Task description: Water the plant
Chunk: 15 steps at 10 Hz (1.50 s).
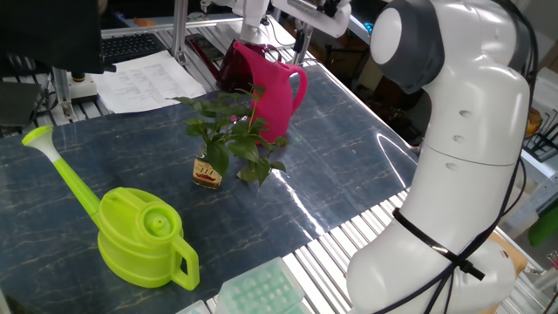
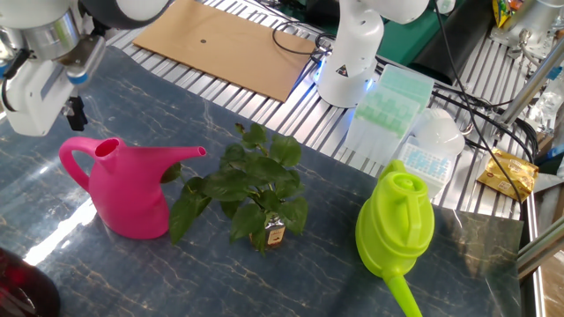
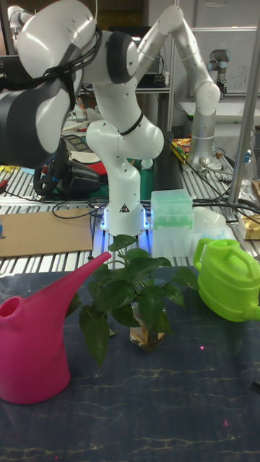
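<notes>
The plant (image 2: 256,189), a leafy green sprig in a small amber bottle (image 2: 273,233), stands mid-table between two watering cans. In one fixed view the plant (image 1: 228,131) is just in front of the pink watering can (image 1: 272,92). That pink watering can (image 2: 128,198) points its spout at the leaves. A lime green watering can (image 2: 397,224) sits on the other side. My gripper (image 2: 62,114) hangs above the pink can's handle end, apart from it, closed and holding nothing. At the top edge, the gripper (image 1: 277,33) is partly cut off.
A cardboard sheet (image 2: 220,44) lies behind the mat, beside the arm's base (image 2: 348,62). Pale green lidded boxes (image 2: 388,97) stand near the green can. Papers (image 1: 144,78) and a dark red object (image 1: 234,65) lie beyond the pink can.
</notes>
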Motion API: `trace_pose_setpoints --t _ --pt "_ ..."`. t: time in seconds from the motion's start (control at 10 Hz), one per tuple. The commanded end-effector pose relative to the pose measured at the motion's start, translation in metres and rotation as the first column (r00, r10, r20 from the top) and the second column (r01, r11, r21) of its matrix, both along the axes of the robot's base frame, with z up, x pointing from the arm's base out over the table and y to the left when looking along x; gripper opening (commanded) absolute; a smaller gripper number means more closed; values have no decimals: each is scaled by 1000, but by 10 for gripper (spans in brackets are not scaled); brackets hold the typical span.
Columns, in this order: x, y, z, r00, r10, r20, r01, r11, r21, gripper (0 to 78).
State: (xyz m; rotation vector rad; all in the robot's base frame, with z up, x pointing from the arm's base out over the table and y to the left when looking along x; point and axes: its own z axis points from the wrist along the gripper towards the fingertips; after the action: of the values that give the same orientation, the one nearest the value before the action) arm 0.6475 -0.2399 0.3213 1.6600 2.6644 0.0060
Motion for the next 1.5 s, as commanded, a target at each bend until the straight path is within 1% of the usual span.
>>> trace_pose_setpoints --t 0.1,0.4,0.7,0.8,0.9,1.1,1.2,1.5 --pt "0 -2 -2 999 -50 11 50 999 0 0" --pt "0 -2 -2 998 -59 16 59 998 2 0" --pt "0 -2 -2 998 -54 11 54 999 4 0" --pt "0 -2 -2 997 -73 5 73 997 6 0" --pt "0 -2 -2 989 -145 -4 145 989 10 0" --pt "0 -2 -2 980 -198 -18 198 980 11 0" --pt "0 -2 -2 971 -240 -26 240 971 21 0" --pt "0 -2 -2 961 -274 -26 275 961 21 0"
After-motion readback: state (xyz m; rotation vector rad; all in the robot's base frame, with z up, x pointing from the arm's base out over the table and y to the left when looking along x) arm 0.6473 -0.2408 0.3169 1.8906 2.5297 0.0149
